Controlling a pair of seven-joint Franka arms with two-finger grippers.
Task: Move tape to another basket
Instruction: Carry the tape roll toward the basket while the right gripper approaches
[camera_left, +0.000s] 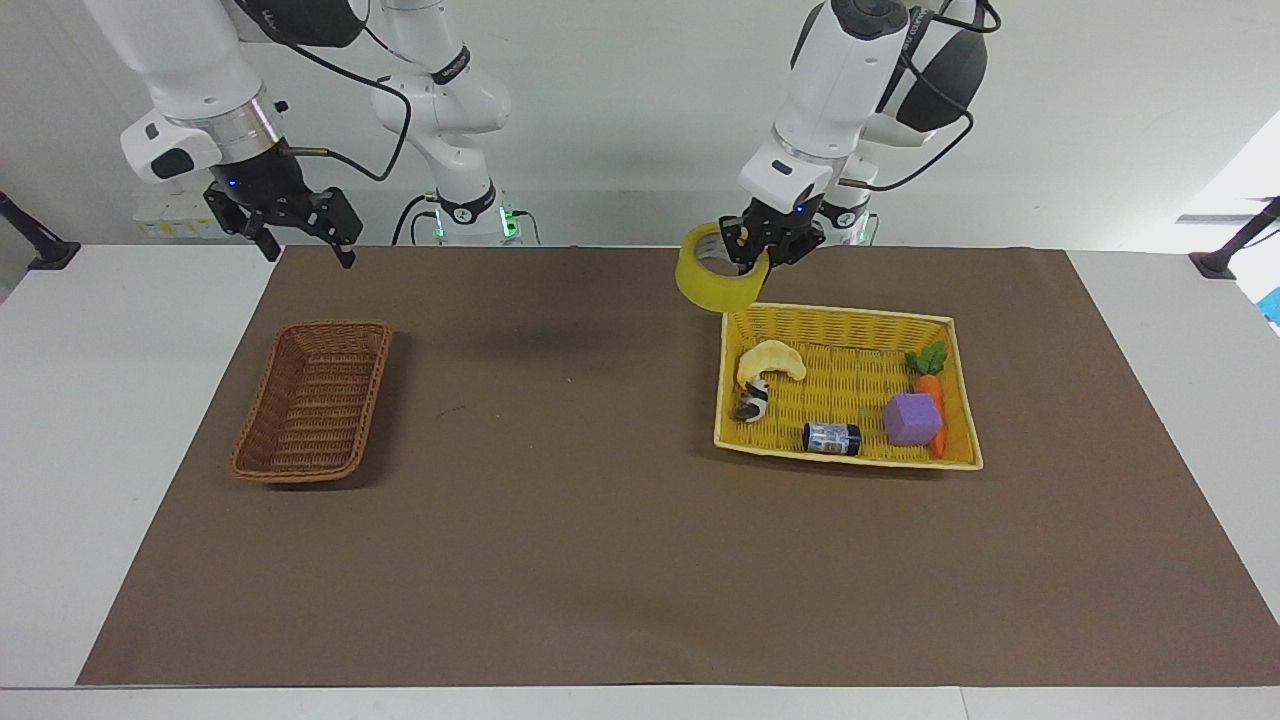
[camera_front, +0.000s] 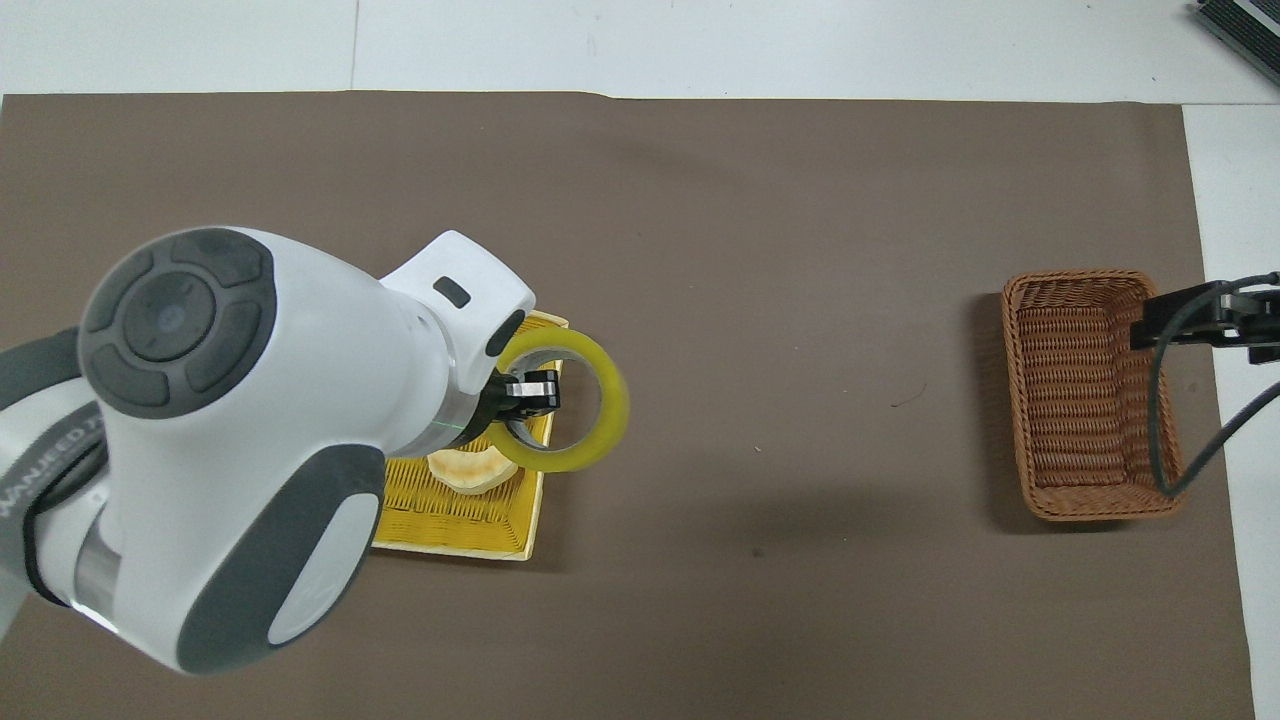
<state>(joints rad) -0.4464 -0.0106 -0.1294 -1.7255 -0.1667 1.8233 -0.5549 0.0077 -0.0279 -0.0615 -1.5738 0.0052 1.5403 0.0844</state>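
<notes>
Now the left gripper (camera_left: 758, 262), clamped on the tape (camera_left: 712, 281), hangs over the yellow tray's (camera_left: 960, 400) corner; the basket (camera_left: 314, 400) lies well apart, under the open, waiting right gripper (camera_left: 305, 243).

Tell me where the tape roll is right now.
The tape is in the air, gripped by the left claw, over the yellow basket's edge that faces the brown basket.

Bare brown mat (camera_left: 560, 420) lay open between my yellow tray (camera_left: 733, 322) and the wicker basket (camera_left: 312, 400); nothing stood there.
</notes>
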